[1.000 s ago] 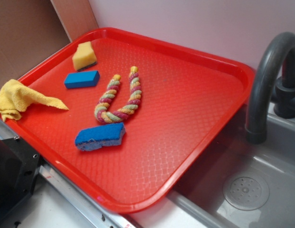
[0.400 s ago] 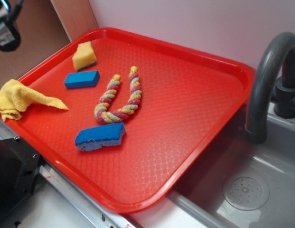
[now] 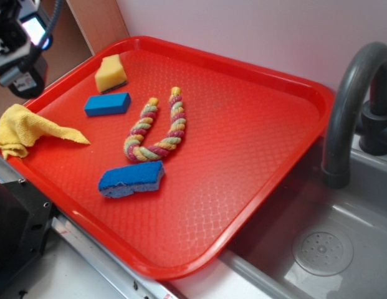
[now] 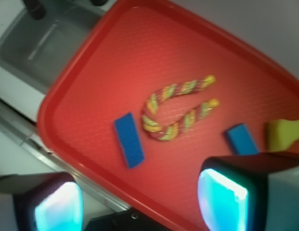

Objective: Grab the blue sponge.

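Fig.: my gripper (image 4: 139,204) high above the red tray (image 3: 255,81), approach phase, nothing held. Wrist view shows both fingers (image 4: 224,197) spread wide, w/ open tray surface visible between them. In the exterior view only part of my arm shows, at the upper-left corner, off the tray's left edge.

Landmark: the rope toy (image 3: 157,128), a U-shaped multicolour cord near mid-tray.
- Blue sponge (image 3: 131,179): just beside the rope's closed bend, on the side toward the tray's front rim; close to the bend but contact can't be judged. Lies flat, scouring face up, paler foam layer showing along its near side. In the wrist view (image 4: 129,139) it reads as a plain blue oblong.
- Blue block (image 3: 107,104): smaller, smooth, left of the rope's open ends; not the target.
- Yellow sponge (image 3: 111,73): beyond the block, near the tray's far-left corner.
- Yellow cloth (image 3: 25,131): draped over the tray's left rim, well apart from the rope.

Handling (judgement): light, soft foam, compressible; rough top should give good friction, not fragile. Best hold prob. across the short width at mid-length, fingers on the two long wavy sides, pressing into the foam. Risk: finger nearer the rope may snag the bend; squeezing near an end may tilt the sponge.
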You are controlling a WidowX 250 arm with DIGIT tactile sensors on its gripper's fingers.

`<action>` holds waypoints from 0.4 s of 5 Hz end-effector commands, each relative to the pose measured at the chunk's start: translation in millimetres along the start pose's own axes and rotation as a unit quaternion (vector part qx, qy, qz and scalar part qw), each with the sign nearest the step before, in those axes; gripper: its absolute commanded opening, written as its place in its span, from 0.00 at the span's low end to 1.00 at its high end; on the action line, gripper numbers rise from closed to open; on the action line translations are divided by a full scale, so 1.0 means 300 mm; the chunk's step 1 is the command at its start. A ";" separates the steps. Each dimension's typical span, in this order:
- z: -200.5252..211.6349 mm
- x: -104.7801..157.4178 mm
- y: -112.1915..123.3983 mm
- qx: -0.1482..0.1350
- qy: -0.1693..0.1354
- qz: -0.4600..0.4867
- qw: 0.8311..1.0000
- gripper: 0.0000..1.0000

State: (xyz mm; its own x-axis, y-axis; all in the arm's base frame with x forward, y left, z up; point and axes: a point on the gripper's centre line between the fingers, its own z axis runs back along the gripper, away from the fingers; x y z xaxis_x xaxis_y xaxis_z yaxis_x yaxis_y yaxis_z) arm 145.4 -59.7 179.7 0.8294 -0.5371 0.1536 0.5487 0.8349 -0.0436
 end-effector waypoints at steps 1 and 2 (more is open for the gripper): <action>-0.175 0.020 -0.024 -0.024 0.034 0.000 0.999 1.00; -0.251 0.033 -0.026 -0.031 0.053 0.015 0.998 1.00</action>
State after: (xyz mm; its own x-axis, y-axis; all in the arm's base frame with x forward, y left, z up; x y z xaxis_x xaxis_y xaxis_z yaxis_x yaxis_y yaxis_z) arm 158.4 -77.4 100.1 0.8564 -0.5161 0.0163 0.5144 0.8498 -0.1153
